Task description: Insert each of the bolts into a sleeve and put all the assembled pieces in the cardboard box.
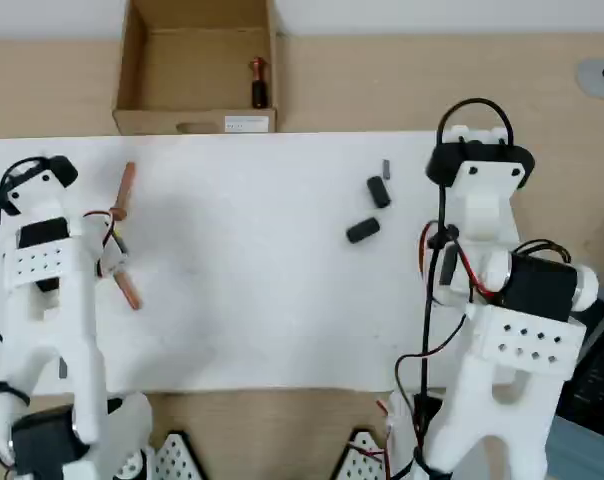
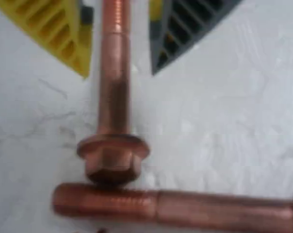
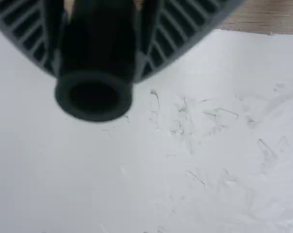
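Noting left gripper (image 2: 120, 73) with jaws spread either side of a copper bolt (image 2: 114, 111) lying flat on the white mat (image 2: 224, 121), head touching a second bolt (image 2: 185, 209) lying crosswise. Judging both bolts stiff, weighty for their size, smooth, apt to roll; gripping mid-shank, across the axis, looking safest. Logging right gripper (image 3: 99, 73) pinching a black sleeve (image 3: 95, 53), bore end showing; probably light, rigid. Spotting two loose sleeves (image 1: 363, 231) on the mat, one assembled piece (image 1: 258, 84) lying in the cardboard box (image 1: 130, 80) beyond, wooden table (image 1: 382, 85) underneath.
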Available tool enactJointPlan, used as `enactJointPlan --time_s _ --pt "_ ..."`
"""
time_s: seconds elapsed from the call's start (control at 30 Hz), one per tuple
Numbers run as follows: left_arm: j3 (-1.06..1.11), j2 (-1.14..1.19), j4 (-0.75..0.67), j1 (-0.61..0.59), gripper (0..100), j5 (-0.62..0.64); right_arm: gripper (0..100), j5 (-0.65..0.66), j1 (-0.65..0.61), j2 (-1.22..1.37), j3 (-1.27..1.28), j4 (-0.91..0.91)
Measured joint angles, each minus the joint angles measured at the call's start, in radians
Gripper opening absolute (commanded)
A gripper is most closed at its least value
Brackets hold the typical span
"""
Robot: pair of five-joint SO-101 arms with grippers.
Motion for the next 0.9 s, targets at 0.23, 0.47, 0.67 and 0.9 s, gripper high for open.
enactJointPlan --time_s 0.23,0.47,0.67,0.9 --pt "-0.003 0.054 -0.031 -0.002 10 0.006 1.1 0.000 0.000 0.000 0.000 0.000" --pt "-0.003 0.152 -0.097 -0.002 9 0.012 1.1 0.000 0.000 0.000 0.000 0.000" --pt "-0.032 0.229 -0.114 -0.002 0 0.011 1.1 0.000 0.000 0.000 0.000 0.000" --pt "-0.044 0.241 -0.114 0.002 0 0.015 1.1 0.000 0.000 0.000 0.000 0.000"
